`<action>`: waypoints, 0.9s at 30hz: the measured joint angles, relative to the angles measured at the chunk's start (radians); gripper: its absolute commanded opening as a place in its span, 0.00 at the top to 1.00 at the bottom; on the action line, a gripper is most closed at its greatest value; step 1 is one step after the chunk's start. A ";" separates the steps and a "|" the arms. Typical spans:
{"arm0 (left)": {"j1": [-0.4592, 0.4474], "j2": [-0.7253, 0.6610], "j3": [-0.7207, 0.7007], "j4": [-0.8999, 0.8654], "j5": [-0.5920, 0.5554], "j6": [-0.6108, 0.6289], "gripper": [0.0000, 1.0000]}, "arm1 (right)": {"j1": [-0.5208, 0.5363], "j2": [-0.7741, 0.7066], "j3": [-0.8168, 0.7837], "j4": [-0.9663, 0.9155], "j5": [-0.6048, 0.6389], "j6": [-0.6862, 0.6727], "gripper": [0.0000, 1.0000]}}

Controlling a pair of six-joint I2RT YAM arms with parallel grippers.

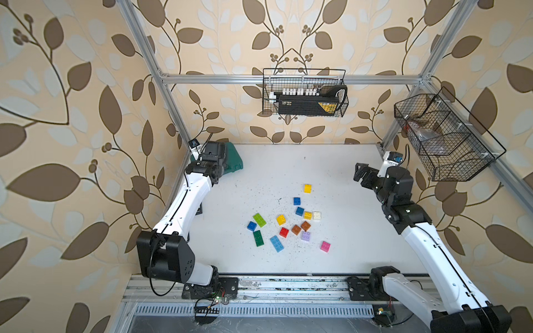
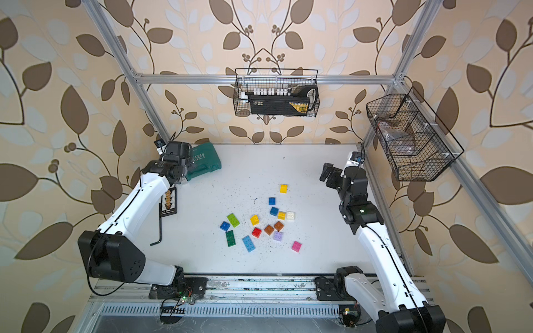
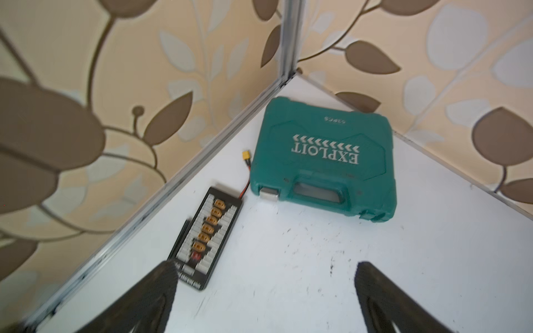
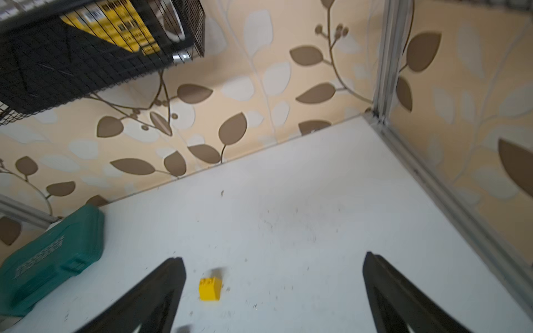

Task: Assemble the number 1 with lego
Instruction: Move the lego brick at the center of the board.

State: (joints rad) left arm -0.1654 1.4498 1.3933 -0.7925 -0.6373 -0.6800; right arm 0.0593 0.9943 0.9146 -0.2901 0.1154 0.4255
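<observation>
Leafy wallpaper (image 1: pixel 86 72) is covering the walls around a white table (image 1: pixel 331 164). In both top views the lego (image 1: pixel 281 219) is lying loose in a bunch a bit below the middle of the frame. All the bricks are sitting flat on the table, some just beside each other. One yellow brick (image 1: pixel 307 188) is sitting alone above the bunch. One pink brick (image 1: pixel 325 246) is sitting alone at the lower right of it.

At the upper left corner of the table, the left gripper (image 3: pixel 265 268) is hanging with its fingers (image 3: pixel 155 291) spread wide, holding nothing. It is facing a teal case (image 3: pixel 323 155) and a black board (image 3: pixel 207 230) with orange plugs.

On the right side of the top views, the right gripper (image 4: pixel 273 258) is hanging with its fingers (image 4: pixel 161 288) spread wide too, also holding nothing. Its wrist view is showing the lone yellow brick between the fingers, down on the table and not touching them.

Two wire baskets are hanging on the metal frame, one at top centre (image 1: pixel 268 86) and one at the upper right (image 1: pixel 458 167).
</observation>
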 measured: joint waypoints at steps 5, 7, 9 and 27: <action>0.002 -0.210 -0.156 -0.188 0.209 0.020 0.01 | 0.178 0.083 0.038 -0.270 -0.150 0.118 0.13; 0.000 -0.342 -0.198 -0.235 0.318 0.041 0.01 | 0.413 0.094 0.052 -0.348 -0.095 0.190 0.16; -0.001 -0.439 -0.192 -0.277 0.387 0.046 0.01 | 0.630 0.120 0.081 -0.409 -0.042 0.282 0.19; 0.000 -0.714 -0.395 -0.341 0.857 0.085 0.01 | 1.149 0.637 0.217 -0.393 0.113 0.793 0.46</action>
State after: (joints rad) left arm -0.1650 0.7361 0.9985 -1.1339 0.2199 -0.5953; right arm 1.2083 1.6318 1.1316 -0.6827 0.2287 1.2182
